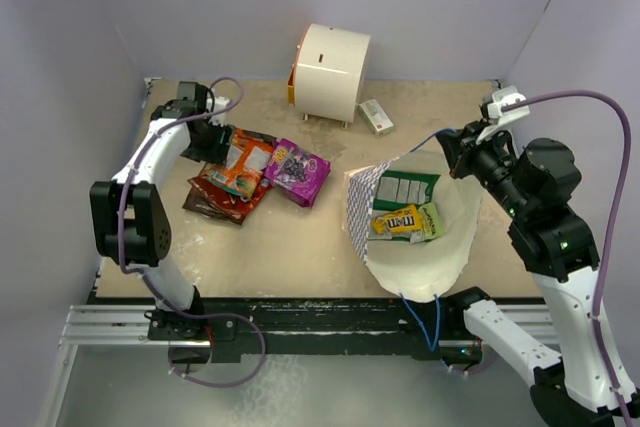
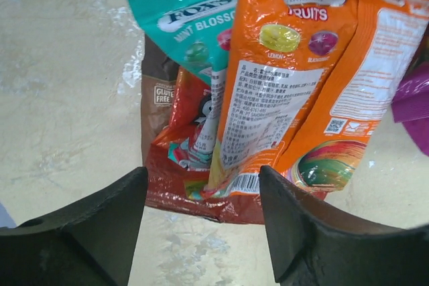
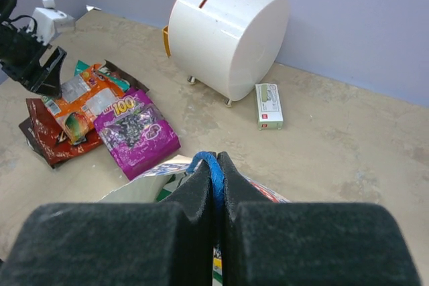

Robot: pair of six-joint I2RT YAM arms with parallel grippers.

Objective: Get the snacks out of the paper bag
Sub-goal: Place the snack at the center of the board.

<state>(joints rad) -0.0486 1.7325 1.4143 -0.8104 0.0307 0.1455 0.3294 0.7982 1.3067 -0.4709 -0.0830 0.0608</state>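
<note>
The paper bag [image 1: 440, 257] lies open on the table at centre right, with a green-and-white packet [image 1: 403, 190] and a small yellow packet [image 1: 398, 220] inside. My right gripper [image 3: 216, 160] is shut on the bag's blue string handle [image 3: 214, 169] at the bag's far rim [image 1: 452, 152]. Left of the bag lie the taken-out snacks: an orange packet [image 2: 295, 92], a teal packet [image 2: 184, 21], a dark brown chips bag [image 2: 201, 195] and a purple packet [image 1: 298, 170]. My left gripper [image 2: 201, 216] is open and empty at the pile's back left edge.
A white cylindrical appliance [image 1: 330, 72] stands at the back centre, with a small white box [image 1: 376, 116] to its right. Purple walls close the table on three sides. The bag's lower blue handle [image 1: 420, 317] hangs over the front edge.
</note>
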